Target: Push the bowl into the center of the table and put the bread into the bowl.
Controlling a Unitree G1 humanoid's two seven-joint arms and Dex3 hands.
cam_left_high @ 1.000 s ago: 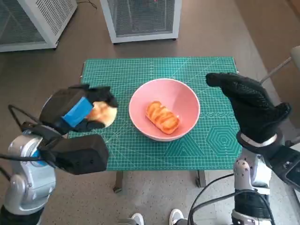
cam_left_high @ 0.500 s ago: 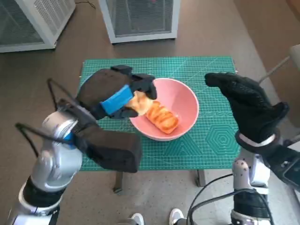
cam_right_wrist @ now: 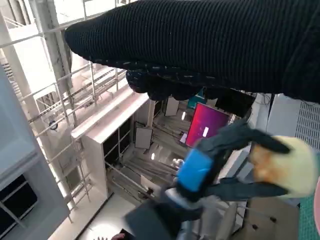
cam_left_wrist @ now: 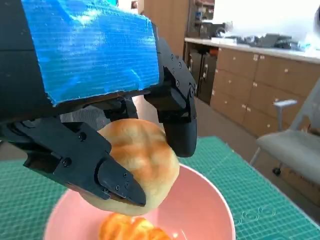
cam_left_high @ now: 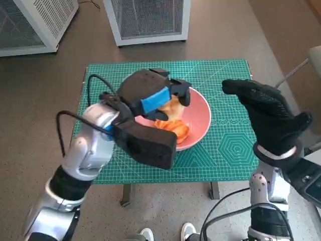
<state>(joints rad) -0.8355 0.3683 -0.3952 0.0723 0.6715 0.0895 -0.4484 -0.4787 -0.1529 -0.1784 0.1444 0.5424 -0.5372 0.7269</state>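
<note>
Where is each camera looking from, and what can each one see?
Head view: on the robot's head, looking steeply down at the green table, pink bowl, both arms and hands.
Left wrist view: behind the left hand, looking across the bowl toward cabinets; that hand holds a round bun.
Right wrist view: behind the right hand, turned, looking at shelving.
Shared: all three show the left hand holding the bun.

Brown floor (cam_left_high: 45, 85); white mesh-fronted cabinets (cam_left_high: 145, 20) behind table; wooden drawer units (cam_left_wrist: 260, 95); grey chair (cam_left_wrist: 295, 145).
</note>
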